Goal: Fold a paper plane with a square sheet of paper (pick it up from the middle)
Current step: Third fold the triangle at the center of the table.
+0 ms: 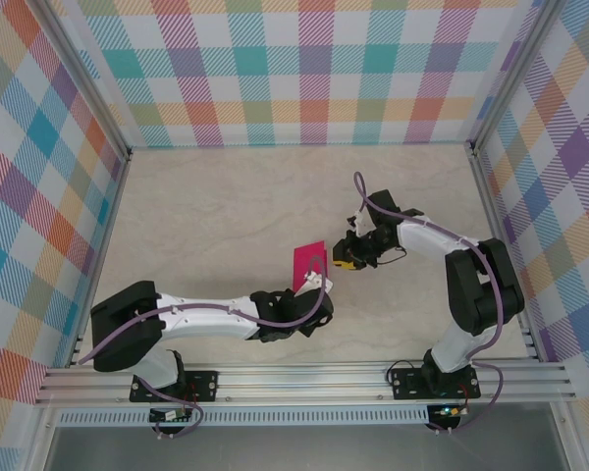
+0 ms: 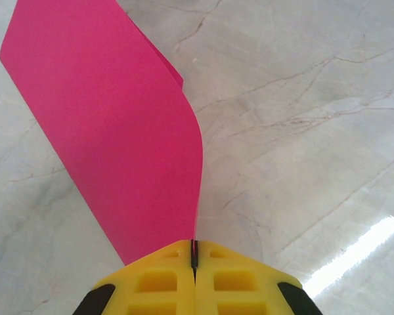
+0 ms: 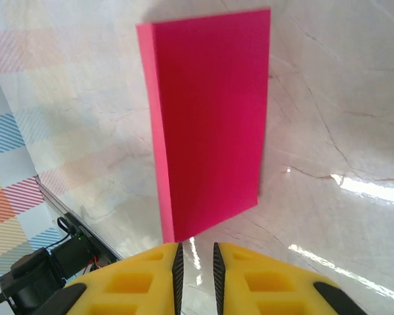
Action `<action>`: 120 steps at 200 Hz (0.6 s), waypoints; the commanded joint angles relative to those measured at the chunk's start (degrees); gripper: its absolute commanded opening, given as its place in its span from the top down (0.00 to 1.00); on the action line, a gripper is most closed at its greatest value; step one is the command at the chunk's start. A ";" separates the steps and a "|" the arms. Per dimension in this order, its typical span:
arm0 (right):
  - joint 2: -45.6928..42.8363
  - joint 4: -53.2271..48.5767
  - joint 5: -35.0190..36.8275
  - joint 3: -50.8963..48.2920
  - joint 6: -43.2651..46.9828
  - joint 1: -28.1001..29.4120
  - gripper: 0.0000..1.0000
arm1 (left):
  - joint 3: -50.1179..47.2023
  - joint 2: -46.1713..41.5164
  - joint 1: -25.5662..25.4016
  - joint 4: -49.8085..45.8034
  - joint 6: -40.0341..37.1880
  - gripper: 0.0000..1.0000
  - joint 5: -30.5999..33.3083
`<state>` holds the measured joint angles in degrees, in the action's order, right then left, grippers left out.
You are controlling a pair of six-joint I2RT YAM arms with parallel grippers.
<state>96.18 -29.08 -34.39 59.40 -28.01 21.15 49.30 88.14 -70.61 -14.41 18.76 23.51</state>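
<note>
- The square sheet of paper (image 2: pixel 118 144) is cut off at its far end by the top edge of the left wrist view
- Its near edge is hidden between the pressed-together fingers of the left gripper (image 2: pixel 194 259)
- Its rear layer is mostly covered by the front one
- Seen from above, the finger gap of the right gripper (image 1: pixel 342 257) is too small to be judged

Lies open over the far half of the table (image 1: pixel 226 196) and toward its far left corner. Narrows mid-table toward the near edge: upright sheet of paper (image 1: pixel 307 263) clamped in the left gripper (image 1: pixel 319 282), right gripper (image 1: pixel 338 263) just beside it. Hemmed by plaid walls (image 1: pixel 39 196) along the left, far and right edges.
</note>
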 commanded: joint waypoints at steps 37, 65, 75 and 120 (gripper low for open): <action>0.74 2.69 -5.80 3.85 0.60 2.87 0.84 | -6.10 -8.42 3.91 2.35 2.51 1.00 -12.58; 3.02 2.39 -6.79 5.83 1.62 5.00 0.81 | -8.79 -12.07 5.97 3.38 3.25 1.00 -17.21; 4.58 1.41 -7.40 7.05 2.31 5.77 0.81 | -9.82 -13.39 6.65 3.89 3.60 1.00 -18.24; 10.59 -1.88 -4.16 9.95 3.71 8.60 0.82 | -11.70 -14.77 9.41 4.35 3.76 1.00 -22.47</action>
<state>103.74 -28.27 -38.83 67.96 -26.26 28.82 38.57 74.04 -62.39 -11.62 21.71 4.86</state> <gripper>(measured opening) 0.187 0.047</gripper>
